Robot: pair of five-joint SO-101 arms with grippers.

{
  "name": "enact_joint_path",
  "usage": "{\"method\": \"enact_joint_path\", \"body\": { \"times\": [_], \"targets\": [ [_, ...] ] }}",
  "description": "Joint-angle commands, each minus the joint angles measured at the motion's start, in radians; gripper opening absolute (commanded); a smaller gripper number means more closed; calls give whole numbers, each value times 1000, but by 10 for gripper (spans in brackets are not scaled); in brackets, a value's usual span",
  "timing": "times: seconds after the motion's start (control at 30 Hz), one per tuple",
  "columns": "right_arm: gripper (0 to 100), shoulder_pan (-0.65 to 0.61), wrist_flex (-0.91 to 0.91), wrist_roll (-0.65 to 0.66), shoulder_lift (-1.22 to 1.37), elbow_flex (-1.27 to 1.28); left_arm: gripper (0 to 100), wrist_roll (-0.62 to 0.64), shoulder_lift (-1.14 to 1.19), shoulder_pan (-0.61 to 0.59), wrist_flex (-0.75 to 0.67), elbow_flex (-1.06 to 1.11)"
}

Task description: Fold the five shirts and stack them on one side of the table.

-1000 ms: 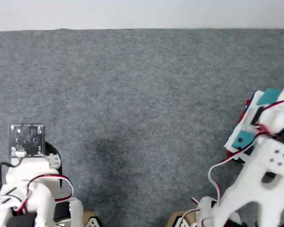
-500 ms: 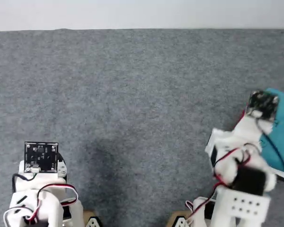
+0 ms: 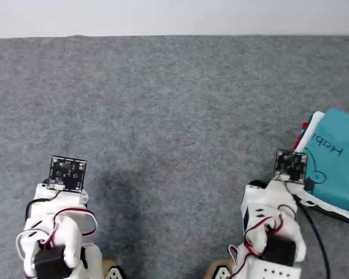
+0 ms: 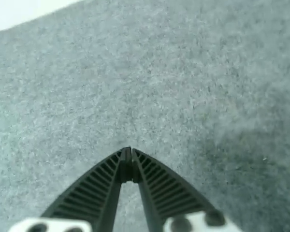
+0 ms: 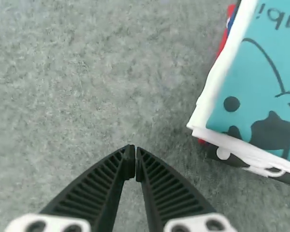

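The stack of folded shirts (image 3: 336, 174) lies at the table (image 3: 174, 93) edge on the right arm's side. A teal shirt (image 5: 266, 72) is on top, with white, red and dark layers beneath it. This matches the one-side stacking requirement, so the task is probably at or near completion. The right gripper (image 5: 135, 164) sits just beside the stack, jaws closed and empty. The left gripper (image 4: 131, 166) sits well apart from the stack, jaws likewise closed and empty. The teal shirt carries dark lettering, partly cut off, and a printed figure.

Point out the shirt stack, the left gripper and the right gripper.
shirt stack (image 3: 340, 174), high view, on the teal top layer.
left gripper (image 4: 131, 155), left wrist view, where its tips meet.
right gripper (image 5: 135, 153), right wrist view, where its tips meet.
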Motion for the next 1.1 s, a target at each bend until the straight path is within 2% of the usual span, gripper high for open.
{"method": "enact_joint_path", "body": {
  "times": [0.0,0.23,0.4,0.47,0.6,0.7,0.93,1.07],
  "targets": [
    [9,-44,42,29,-56,37,5,-9,-51,23,-23,87],
    [9,-171,67,25,-54,68,5,-8,-46,170,-31,168],
    [9,-216,28,32,-53,206,5,133,-46,275,-89,251],
    [9,-220,22,29,-51,215,5,153,-46,301,-129,292],
    [9,-214,41,28,-50,215,5,153,-44,308,-175,343],
    [9,-213,105,28,-51,215,6,153,-44,305,-173,343],
    [9,-213,102,31,-51,215,6,161,-44,311,-170,343],
    [9,-216,102,31,-51,215,6,222,-43,305,-170,343]
  ]
}}
